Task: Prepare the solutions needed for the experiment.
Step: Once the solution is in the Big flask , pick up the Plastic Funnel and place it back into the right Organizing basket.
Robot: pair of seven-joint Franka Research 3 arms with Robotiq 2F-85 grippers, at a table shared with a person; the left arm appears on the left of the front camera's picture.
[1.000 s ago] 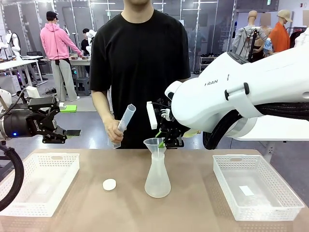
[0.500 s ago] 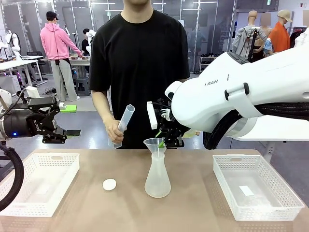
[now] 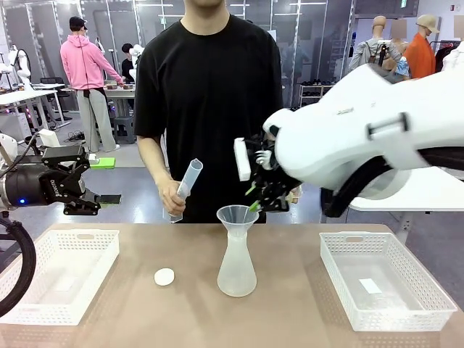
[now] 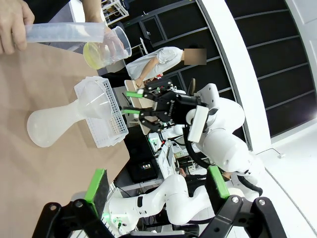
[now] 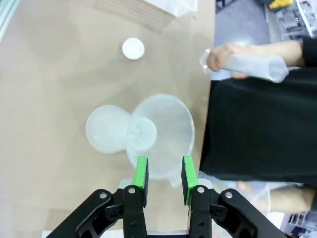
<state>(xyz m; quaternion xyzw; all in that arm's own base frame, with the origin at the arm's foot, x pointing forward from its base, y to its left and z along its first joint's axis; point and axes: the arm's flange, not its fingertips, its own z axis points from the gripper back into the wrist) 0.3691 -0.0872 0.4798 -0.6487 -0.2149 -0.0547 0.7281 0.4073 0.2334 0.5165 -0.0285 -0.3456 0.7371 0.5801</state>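
A frosted white conical flask [image 3: 236, 272] stands mid-table with a clear funnel [image 3: 236, 215] in its neck. My right gripper [image 3: 254, 203] hovers just right of and above the funnel rim, open and empty; from the wrist the funnel [image 5: 161, 131] lies below its open gripper [image 5: 162, 164]. The person holds a tilted measuring cylinder [image 3: 185, 185] in one hand. A shallow layer of pale yellow-green solution [image 4: 94, 53] sits in a clear vessel beside the cylinder's end [image 4: 74, 32]. My left gripper [image 3: 76, 194] hangs open and empty at the far left.
A small white round cap [image 3: 164, 276] lies left of the flask. White mesh baskets stand at the left [image 3: 80, 233] and at the right [image 3: 362, 237]. The person stands close behind the table's far edge.
My right gripper has drawn back from the funnel rim, up and to the right; the funnel stays in the flask. The left arm and the person's cylinder have barely moved.
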